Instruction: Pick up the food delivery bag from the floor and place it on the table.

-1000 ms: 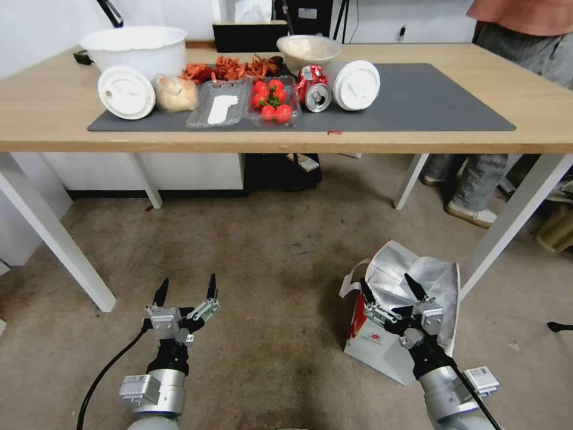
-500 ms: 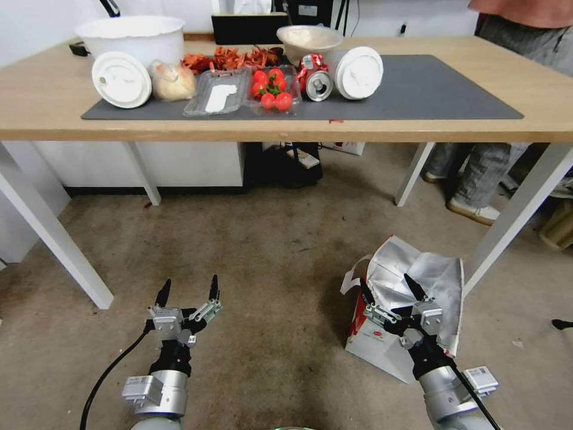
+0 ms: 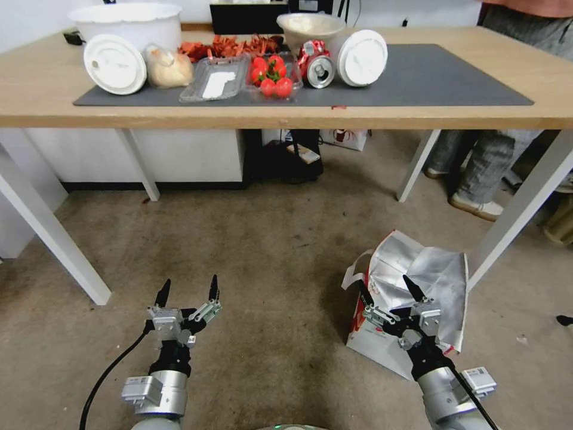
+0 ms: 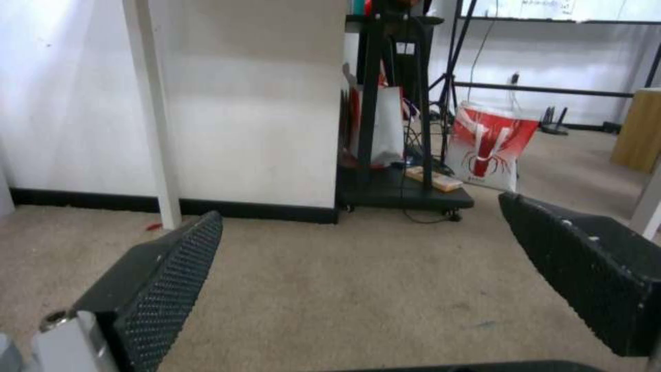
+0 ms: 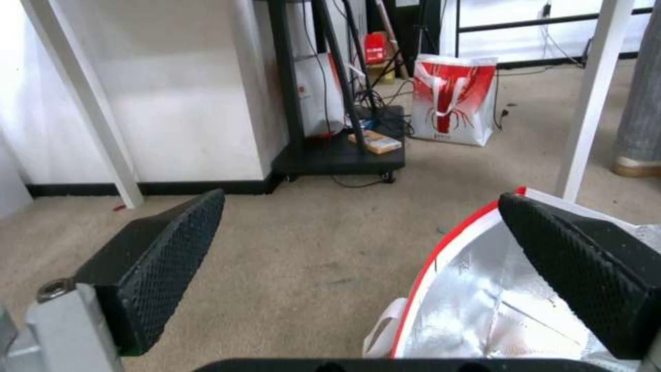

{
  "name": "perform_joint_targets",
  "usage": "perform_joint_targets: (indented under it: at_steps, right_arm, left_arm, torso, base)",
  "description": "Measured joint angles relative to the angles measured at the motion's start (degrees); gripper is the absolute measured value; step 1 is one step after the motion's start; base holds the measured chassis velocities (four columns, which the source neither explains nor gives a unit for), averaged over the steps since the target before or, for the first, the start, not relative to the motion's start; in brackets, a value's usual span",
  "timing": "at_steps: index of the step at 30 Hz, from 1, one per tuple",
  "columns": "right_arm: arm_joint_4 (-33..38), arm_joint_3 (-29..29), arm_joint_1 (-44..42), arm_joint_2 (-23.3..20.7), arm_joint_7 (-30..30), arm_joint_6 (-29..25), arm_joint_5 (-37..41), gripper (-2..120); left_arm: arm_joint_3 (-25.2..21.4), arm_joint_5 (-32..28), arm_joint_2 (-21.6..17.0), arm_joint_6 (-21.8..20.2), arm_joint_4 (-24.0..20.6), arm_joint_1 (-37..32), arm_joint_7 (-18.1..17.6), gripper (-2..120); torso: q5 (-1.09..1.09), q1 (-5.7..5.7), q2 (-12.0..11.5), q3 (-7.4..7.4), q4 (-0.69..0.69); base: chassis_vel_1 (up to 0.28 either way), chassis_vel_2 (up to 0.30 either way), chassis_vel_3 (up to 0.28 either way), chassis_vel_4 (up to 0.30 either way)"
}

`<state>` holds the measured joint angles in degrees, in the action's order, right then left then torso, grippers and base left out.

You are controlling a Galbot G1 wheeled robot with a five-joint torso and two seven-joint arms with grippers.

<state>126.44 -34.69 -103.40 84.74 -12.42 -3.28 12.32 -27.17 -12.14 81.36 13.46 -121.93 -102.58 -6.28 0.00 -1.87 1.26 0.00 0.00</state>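
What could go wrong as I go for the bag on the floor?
The white paper bag with red side panels and silver foil lining stands open and crumpled on the beige carpet; the open right gripper above it might catch only loose foil. A white table leg stands close beside the bag and could snag a lift. The left gripper hovers open, apart.

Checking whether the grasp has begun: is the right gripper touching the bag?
Apart. In the right wrist view the right gripper is open, and its fingers hang above the bag, not clamped on anything.
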Motion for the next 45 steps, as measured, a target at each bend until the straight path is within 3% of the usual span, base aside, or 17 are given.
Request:
perform_joint_targets:
  at_steps: [11, 15, 17, 19, 23, 25, 29, 32, 41, 45]
  right_arm:
    - [0.6, -0.1, 0.0, -0.4, 0.8, 0.0, 0.3, 100]
    - [3.8, -2.1, 0.8, -2.2, 5.0, 2.4, 1.3, 100]
    - [4.5, -4.8, 2.3, -4.6, 11.6, 6.5, 2.2, 100]
    - [4.3, -5.4, 2.7, -5.3, 13.1, 7.5, 2.5, 100]
    - [2.3, -9.0, 4.5, -8.8, 20.1, 11.7, 5.0, 100]
    - [-0.8, -11.8, 7.0, -12.8, 25.2, 15.0, 9.2, 100]
    - [-3.9, -12.4, 9.3, -15.2, 28.5, 17.2, 11.1, 100]
    - [-9.0, -11.2, 13.3, -18.8, 31.8, 21.8, 14.1, 100]
    - [-14.5, -7.0, 18.2, -22.4, 34.8, 29.9, 18.5, 100]
    - [-15.0, -6.3, 18.1, -22.4, 34.2, 30.7, 18.5, 100]
  left_arm:
    - [0.1, 0.3, -0.1, 1.4, 1.5, 0.4, 0.8, 100]
    - [0.1, 0.3, -0.4, 2.1, 1.7, 0.7, 1.1, 100]
    - [0.1, 0.4, -0.6, 2.1, 1.7, 0.7, 0.9, 100]
    - [0.1, 0.4, -0.6, 2.2, 1.7, 0.7, 0.8, 100]
    - [0.2, 0.5, -0.7, 2.2, 1.6, 0.6, 0.8, 100]
    - [0.5, 0.4, -0.7, 2.4, 1.6, 0.6, 0.8, 100]
    - [0.6, 0.4, -0.7, 2.5, 1.6, 0.6, 0.8, 100]
    - [0.7, 0.5, -0.7, 3.1, 1.7, 0.5, 0.8, 100]
    - [0.6, 1.0, -0.1, 4.2, 2.8, 0.5, 0.7, 100]
    - [0.7, 1.0, 0.0, 4.3, 3.0, 0.7, 0.6, 100]
  torso:
    - [0.01, 0.01, 0.2, 0.00, 0.00]
    - [0.00, 0.00, 0.3, 0.00, 0.00]
    - [0.01, -0.01, 0.3, 0.00, 0.00]
    - [0.00, -0.02, 0.3, 0.00, 0.00]
    - [0.02, -0.03, 0.4, 0.00, 0.00]
    - [0.01, -0.04, 0.4, 0.00, 0.00]
    - [0.00, -0.05, 0.5, 0.00, 0.00]
    - [0.01, -0.06, 0.5, 0.00, 0.00]
    - [0.00, -0.07, 0.6, 0.00, 0.01]
    - [0.00, -0.06, 0.6, 0.00, -0.01]
  base:
    - [0.000, 0.000, 0.000, 0.000]
    - [0.000, 0.000, 0.000, 0.000]
    - [0.000, 0.000, 0.000, 0.000]
    - [0.000, 0.000, 0.000, 0.000]
    - [0.000, 0.000, 0.000, 0.000]
    - [0.000, 0.000, 0.000, 0.000]
    - [0.000, 0.000, 0.000, 0.000]
    - [0.000, 0.000, 0.000, 0.000]
    - [0.000, 0.000, 0.000, 0.000]
    - [0.000, 0.000, 0.000, 0.000]
